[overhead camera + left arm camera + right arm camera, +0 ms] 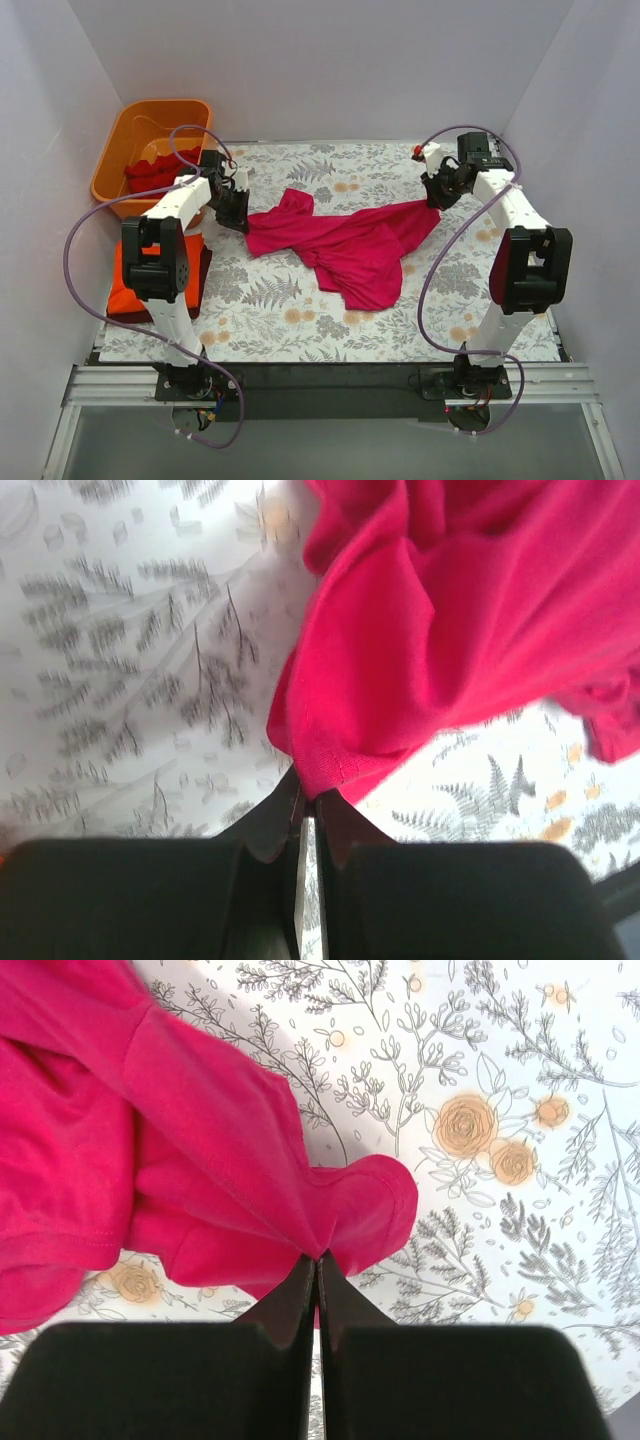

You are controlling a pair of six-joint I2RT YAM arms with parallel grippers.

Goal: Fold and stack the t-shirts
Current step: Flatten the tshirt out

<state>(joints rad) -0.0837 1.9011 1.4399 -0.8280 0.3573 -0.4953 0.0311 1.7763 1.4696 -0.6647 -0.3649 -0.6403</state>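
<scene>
The table (300,315), covered in a leaf-and-flower print, fills the top view. Across its middle lies the pink t-shirt (350,245), rumpled and unfolded, stretched from nine o'clock to two o'clock, with a loose bulge sagging toward six o'clock. The orange tub (112,155) sits off the table's corner at ten o'clock, with red t-shirts (150,172) heaped inside. At the table's eight o'clock edge, partly under the left arm, rests a folded orange t-shirt (122,285) with a darker red t-shirt (203,270) just beside it; which lies on top I cannot tell. The left claw (240,220) is pinched tight on the pink t-shirt's nine o'clock end, gripping a hemmed corner. The right claw (436,200) is pinched tight on the two o'clock end, holding a gathered fold of the cloth.
</scene>
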